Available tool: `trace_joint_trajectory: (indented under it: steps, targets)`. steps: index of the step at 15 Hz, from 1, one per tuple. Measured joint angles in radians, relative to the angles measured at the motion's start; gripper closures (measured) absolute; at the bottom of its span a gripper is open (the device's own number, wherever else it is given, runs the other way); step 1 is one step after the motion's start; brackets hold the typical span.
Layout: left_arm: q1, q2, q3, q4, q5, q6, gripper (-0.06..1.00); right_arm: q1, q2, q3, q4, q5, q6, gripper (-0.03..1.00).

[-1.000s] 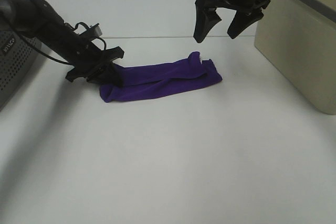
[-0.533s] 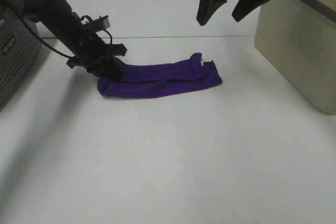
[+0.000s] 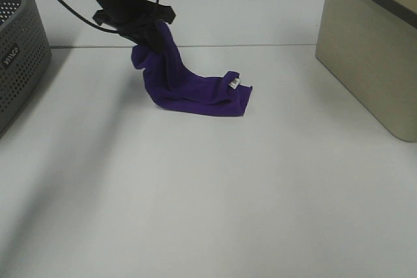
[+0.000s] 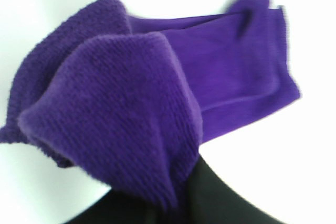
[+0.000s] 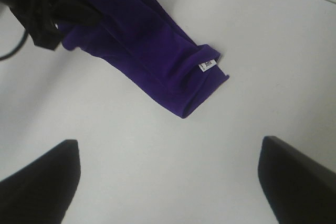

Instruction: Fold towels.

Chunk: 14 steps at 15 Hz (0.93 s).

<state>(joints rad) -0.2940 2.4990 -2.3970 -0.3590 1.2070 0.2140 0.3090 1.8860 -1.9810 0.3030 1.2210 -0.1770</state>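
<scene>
Purple towel [image 3: 189, 89] lies partly on the white table [image 3: 215, 193] and partly in the air: its far left end is lifted and pinched by the left gripper [image 3: 144, 27], while the rest trails down to the right and rests folded on the tabletop. The lifted part hangs as a bunched column from the black jaws, which are clamped tight on the cloth. The lower end sits flat in a doubled layer, and a small white tag [image 3: 234, 83] shows at its upper right corner.

From the left wrist camera, the towel [image 4: 157, 93] fills most of the picture, its fuzzy gathered end close to the lens and the flatter folded part stretching away over the white surface; a dark piece of the gripper shows under the cloth.

The right gripper [image 5: 168, 182] is up high, almost wholly out of the overhead picture. Its own camera looks down on the table between two black fingertips [image 5: 39, 182] that stand wide apart with nothing between them. That view also shows the towel [image 5: 142, 45], the tag [image 5: 207, 65] and the left gripper [image 5: 42, 11] holding the far end.

A grey perforated basket [image 3: 19, 56] stands at the left edge of the table, and a beige bin [image 3: 368, 56] stands at the right, both well apart from the towel.
</scene>
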Motion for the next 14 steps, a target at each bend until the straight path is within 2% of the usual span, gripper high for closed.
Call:
trace_joint_trajectory:
  steps: [3,5,6,7,8,9,11,14]
  targets:
    - [-0.062,0.026,0.000,-0.004,0.001,-0.005,0.90,0.000,-0.017,0.000,0.006,0.000,0.003,0.08]
    - [-0.096,0.052,0.000,-0.011,-0.038,-0.011,0.87,0.000,-0.017,0.000,0.012,0.000,0.006,0.08]
    - [-0.107,0.058,0.000,-0.045,-0.066,-0.011,0.79,0.000,-0.017,0.000,0.020,0.000,0.007,0.08]
    - [-0.127,0.068,0.000,-0.165,-0.114,-0.011,0.56,0.000,-0.017,0.000,0.025,0.000,0.007,0.08]
    - [-0.134,0.069,0.000,-0.210,-0.123,-0.009,0.43,0.000,-0.017,0.000,0.025,0.000,0.007,0.08]
    - [-0.135,0.069,0.000,-0.223,-0.127,-0.008,0.35,0.000,-0.017,0.000,0.025,0.000,0.007,0.08]
    - [-0.132,0.065,0.000,-0.246,-0.132,-0.008,0.31,0.000,-0.017,0.000,0.025,0.000,0.007,0.08]
    - [-0.097,0.037,0.000,-0.241,-0.116,-0.008,0.31,0.000,-0.017,0.000,0.026,0.000,0.001,0.08]
